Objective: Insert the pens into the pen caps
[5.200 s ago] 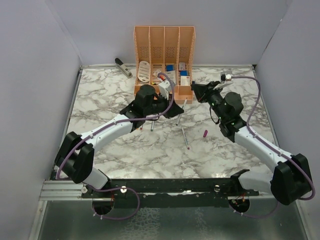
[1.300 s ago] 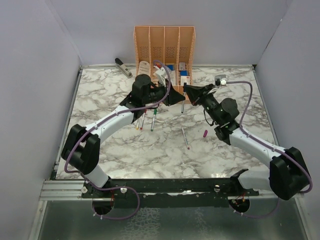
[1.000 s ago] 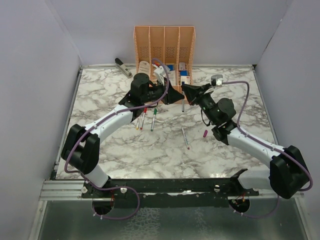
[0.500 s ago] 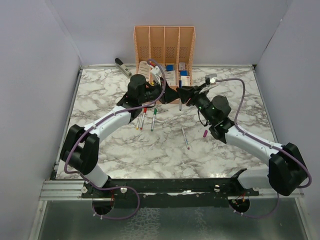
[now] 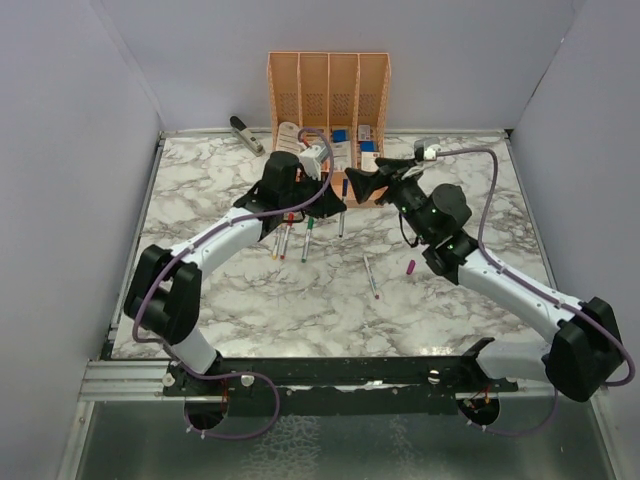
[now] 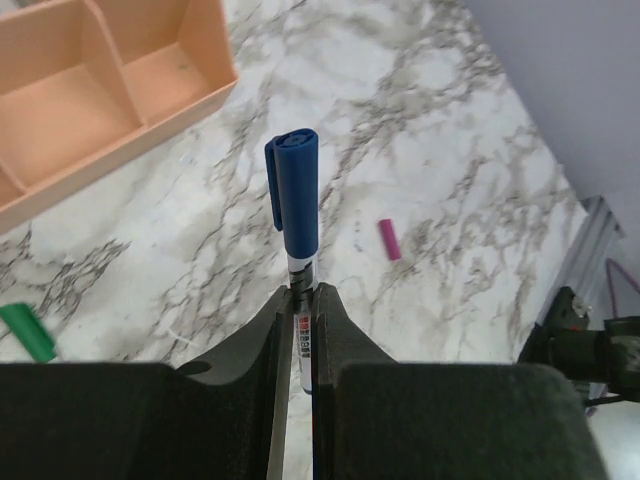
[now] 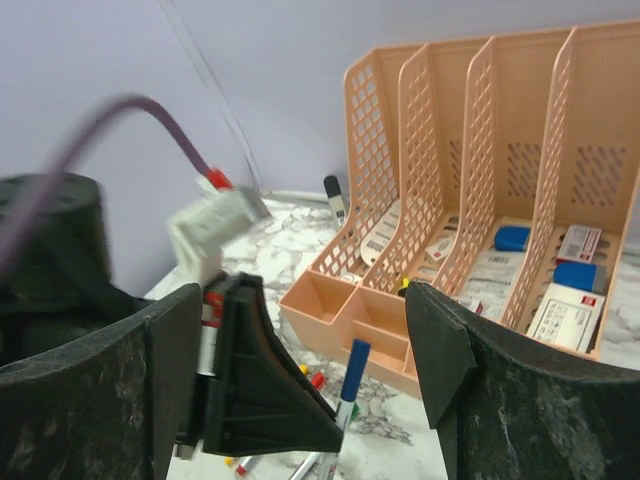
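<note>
Nearest the arm bases, one bare pen (image 5: 371, 277) lies on the marble tabletop (image 5: 200, 190), with the magenta cap (image 5: 410, 267) near it on the right. Further out, a row of three pens (image 5: 288, 240) lies partly under the left arm; their coloured ends may be caps, but they are too small to tell. The left end effector (image 6: 297, 305) is clamped on the held pen (image 6: 300, 268), which wears the blue cap (image 6: 294, 190). Facing it, the right end effector (image 5: 362, 185) has its fingers spread wide and holds nothing. Behind stand the orange organizer (image 5: 328, 75) and the grey stapler (image 5: 246, 134).
</note>
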Action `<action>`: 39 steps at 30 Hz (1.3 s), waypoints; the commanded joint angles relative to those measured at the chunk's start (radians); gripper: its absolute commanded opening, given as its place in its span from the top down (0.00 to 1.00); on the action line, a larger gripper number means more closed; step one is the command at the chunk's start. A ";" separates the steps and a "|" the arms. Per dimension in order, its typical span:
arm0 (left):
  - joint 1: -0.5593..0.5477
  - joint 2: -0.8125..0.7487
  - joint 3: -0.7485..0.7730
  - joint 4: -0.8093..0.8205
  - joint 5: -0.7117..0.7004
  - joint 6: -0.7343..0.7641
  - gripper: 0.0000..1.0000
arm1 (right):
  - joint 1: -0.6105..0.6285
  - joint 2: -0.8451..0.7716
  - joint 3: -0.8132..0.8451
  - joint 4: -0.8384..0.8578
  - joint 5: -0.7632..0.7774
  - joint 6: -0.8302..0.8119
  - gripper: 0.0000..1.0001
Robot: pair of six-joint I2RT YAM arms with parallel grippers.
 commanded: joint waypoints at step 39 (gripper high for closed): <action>0.027 0.277 0.324 -0.719 -0.499 0.129 1.00 | 0.005 -0.220 -0.064 -0.539 0.529 0.084 0.21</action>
